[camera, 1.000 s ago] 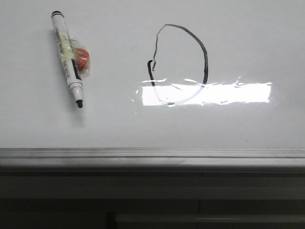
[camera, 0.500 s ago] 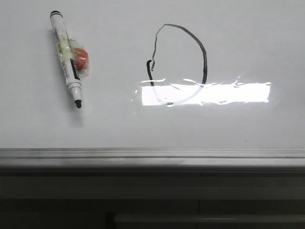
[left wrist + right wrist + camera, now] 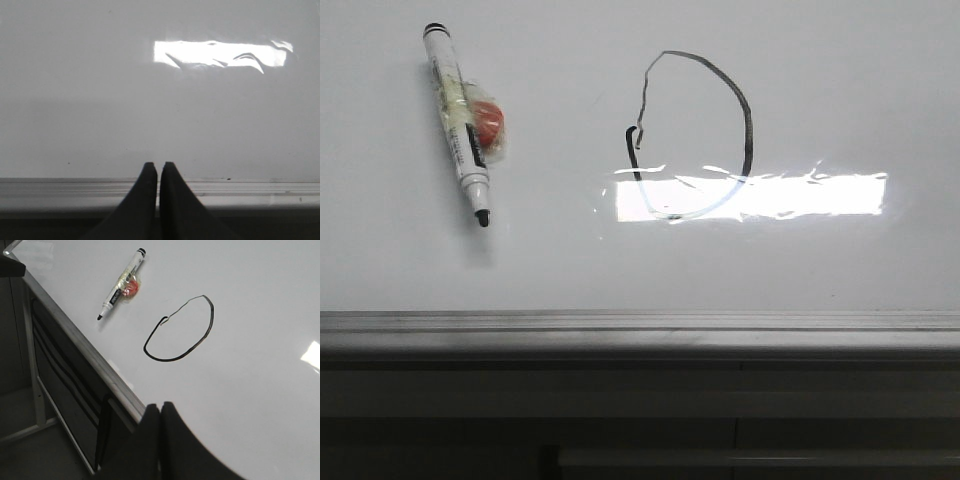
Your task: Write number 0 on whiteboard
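On the whiteboard (image 3: 840, 90), the number 0 (image 3: 692, 135) sat complete beside the marker (image 3: 457, 123); both claws, left claw (image 3: 155, 175) and right claw (image 3: 160, 415), were closed, empty, withdrawn at the near edge.

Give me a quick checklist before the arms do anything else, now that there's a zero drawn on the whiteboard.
1. Number 0 drawn as a closed loop: ok, uneven but joined in the right wrist view.
2. Marker released, lying on the whiteboard: ok.
3. Marker capped: not ok, tip bare.
4. Left end effector shut and holding nothing: ok.
5. Right end effector shut and holding nothing: ok.
6. Marker clear of the loop: ok, apart on its left in the front view.
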Available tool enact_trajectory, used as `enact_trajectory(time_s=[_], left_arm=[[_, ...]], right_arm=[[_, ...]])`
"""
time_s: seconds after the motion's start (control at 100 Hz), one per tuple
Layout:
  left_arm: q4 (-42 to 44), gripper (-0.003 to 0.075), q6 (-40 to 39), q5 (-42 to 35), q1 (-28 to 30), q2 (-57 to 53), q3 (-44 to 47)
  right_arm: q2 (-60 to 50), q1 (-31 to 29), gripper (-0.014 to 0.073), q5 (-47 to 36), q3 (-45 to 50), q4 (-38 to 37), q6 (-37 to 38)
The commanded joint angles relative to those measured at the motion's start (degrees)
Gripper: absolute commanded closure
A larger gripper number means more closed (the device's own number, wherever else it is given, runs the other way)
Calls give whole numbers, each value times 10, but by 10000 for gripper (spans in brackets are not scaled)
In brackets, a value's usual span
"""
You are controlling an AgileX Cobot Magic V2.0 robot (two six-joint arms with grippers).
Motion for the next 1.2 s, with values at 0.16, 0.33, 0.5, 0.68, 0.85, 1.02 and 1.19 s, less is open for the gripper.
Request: enact_trajectory(time_s=[0.16, 0.33, 0.5, 0.68, 0.85, 1.02, 1.19], left_arm=[[-8, 740, 0, -37, 2, -16, 18], [-8, 740, 0, -37, 2, -16, 18], [-8, 740, 0, -37, 2, -16, 18], [-8, 740, 0, -37, 2, -16, 18], [-8, 740, 0, -37, 2, -16, 18], [-8, 740, 0, -37, 2, -16, 18], [-8, 740, 0, -37, 2, -16, 18]], right_arm=[[7, -71, 662, -179, 61, -18, 13], [6, -201, 664, -280, 149, -2, 13], [-13, -243, 664, -320, 226, 41, 14], [-52, -245, 664, -287, 273, 48, 16], [-90, -259, 664, -174, 273, 46, 16], [-112, -259, 664, -173, 273, 33, 16], [-112, -259, 664, -175, 273, 32, 16]])
